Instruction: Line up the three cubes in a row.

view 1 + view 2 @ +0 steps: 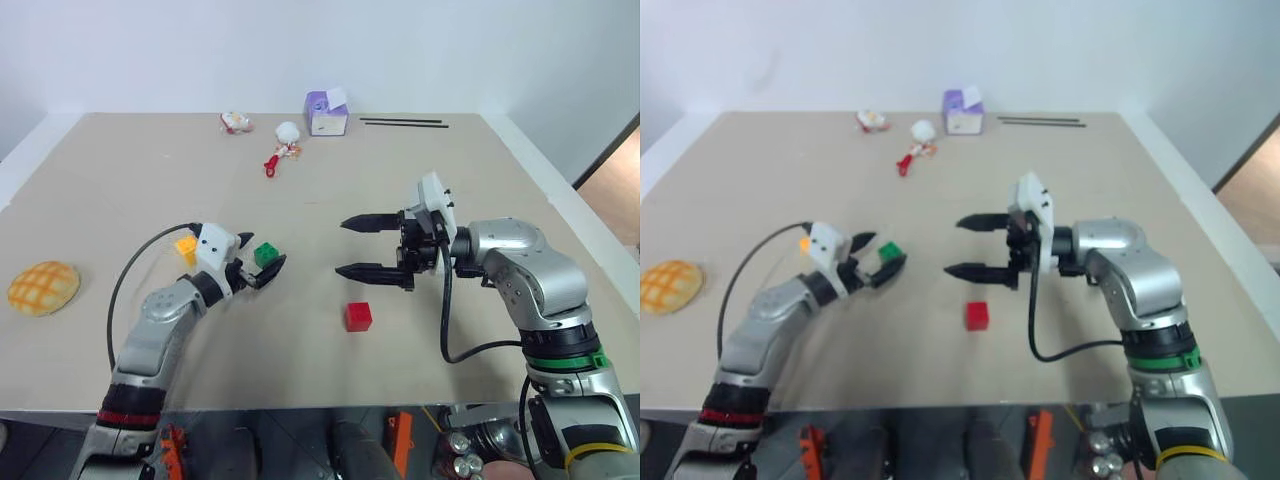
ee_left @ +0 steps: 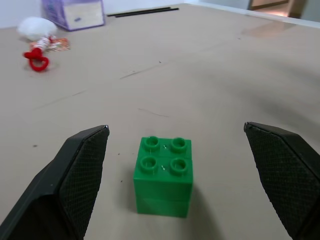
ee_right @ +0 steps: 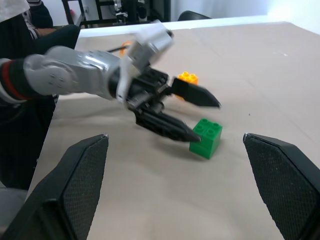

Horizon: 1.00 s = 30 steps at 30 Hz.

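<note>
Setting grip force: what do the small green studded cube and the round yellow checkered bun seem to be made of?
The small green studded cube: likely hard moulded plastic, with crisp edges and a slight sheen. The round yellow checkered bun: possibly soft foam or rubber, matte; too far away to tell.

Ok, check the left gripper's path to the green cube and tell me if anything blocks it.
Nothing visible blocks it. The left gripper is open, and the green cube sits on bare table between its fingers, touching neither. The yellow-orange cube lies off behind the gripper, out of the way.
</note>
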Motion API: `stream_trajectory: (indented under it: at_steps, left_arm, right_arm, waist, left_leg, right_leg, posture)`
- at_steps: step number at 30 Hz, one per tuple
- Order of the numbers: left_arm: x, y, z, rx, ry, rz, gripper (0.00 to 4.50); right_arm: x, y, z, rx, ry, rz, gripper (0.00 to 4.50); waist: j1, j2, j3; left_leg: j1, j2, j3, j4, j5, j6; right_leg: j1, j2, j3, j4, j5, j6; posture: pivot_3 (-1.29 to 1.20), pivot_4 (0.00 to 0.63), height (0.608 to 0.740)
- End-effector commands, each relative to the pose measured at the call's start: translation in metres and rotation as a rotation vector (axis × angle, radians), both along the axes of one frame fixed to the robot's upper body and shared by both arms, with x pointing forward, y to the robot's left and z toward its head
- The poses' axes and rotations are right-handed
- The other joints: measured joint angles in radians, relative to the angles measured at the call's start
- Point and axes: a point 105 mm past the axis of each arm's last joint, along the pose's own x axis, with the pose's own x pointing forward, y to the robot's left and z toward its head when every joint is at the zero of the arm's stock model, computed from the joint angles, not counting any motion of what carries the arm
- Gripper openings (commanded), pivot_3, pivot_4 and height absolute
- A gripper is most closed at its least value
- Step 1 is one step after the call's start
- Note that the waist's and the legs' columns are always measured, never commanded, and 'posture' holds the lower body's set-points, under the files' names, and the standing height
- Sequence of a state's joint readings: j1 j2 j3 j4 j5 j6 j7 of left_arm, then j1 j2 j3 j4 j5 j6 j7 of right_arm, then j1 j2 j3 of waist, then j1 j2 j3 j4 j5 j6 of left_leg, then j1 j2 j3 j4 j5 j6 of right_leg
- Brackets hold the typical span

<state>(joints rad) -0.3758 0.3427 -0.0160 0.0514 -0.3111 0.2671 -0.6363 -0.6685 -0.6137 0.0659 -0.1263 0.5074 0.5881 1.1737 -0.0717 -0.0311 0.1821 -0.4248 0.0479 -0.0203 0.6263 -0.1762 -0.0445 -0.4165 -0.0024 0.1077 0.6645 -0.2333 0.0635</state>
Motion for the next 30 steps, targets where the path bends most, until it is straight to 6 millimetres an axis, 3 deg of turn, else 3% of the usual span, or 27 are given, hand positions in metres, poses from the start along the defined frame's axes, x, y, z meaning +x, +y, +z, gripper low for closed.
stream_trajectory:
  at_steps: [1,6,16,25,30]
  left_arm:
    - [0.005,-0.004,-0.002,0.037,0.002,-0.056,4.5]
    - [0.01,-0.007,-0.018,0.097,0.031,-0.071,4.5]
    - [0.019,-0.003,-0.012,0.089,0.001,-0.04,1.34]
    - [0.006,-0.007,0.003,0.064,-0.05,-0.127,1.36]
    - [-0.054,-0.024,0.003,0.15,-0.045,-0.484,1.36]
  right_arm:
    - [-0.006,0.003,0.016,0.013,-0.07,0.023,4.46]
    - [-0.006,0.002,0.018,0.016,-0.083,0.008,4.46]
    - [-0.006,0.0,0.017,0.014,-0.084,-0.003,4.5]
    - [-0.011,0.0,0.016,0.004,-0.081,0.029,4.5]
    - [-0.032,-0.006,0.002,-0.071,-0.045,0.115,4.5]
  waist:
    - [0.0,0.0,0.0]
    - [0.0,0.0,0.0]
    - [0.0,0.0,0.0]
    - [0.0,0.0,0.0]
    - [0.0,0.0,0.0]
  left_leg:
    - [0.0,0.0,0.0,0.0,0.0,0.0]
    - [0.0,0.0,0.0,-0.002,0.0,0.0]
    - [0.0,0.0,0.0,-0.002,0.0,0.0]
    - [0.0,0.0,0.0,-0.002,0.0,0.0]
    - [-0.002,0.0,0.0,-0.005,0.0,0.0]
  right_leg:
    - [0.0,0.0,0.0,0.0,0.0,0.0]
    - [-0.001,0.0,0.0,0.0,-0.001,0.0]
    - [-0.001,0.0,0.0,0.0,0.0,0.0]
    - [-0.001,0.0,0.0,0.0,0.0,0.0]
    - [-0.003,-0.001,0.0,0.0,-0.002,-0.001]
  posture:
    - [0.0,0.15,0.74]
    - [0.0,0.15,0.74]
    - [0.0,0.15,0.74]
    - [0.0,0.15,0.74]
    - [0.0,0.15,0.74]
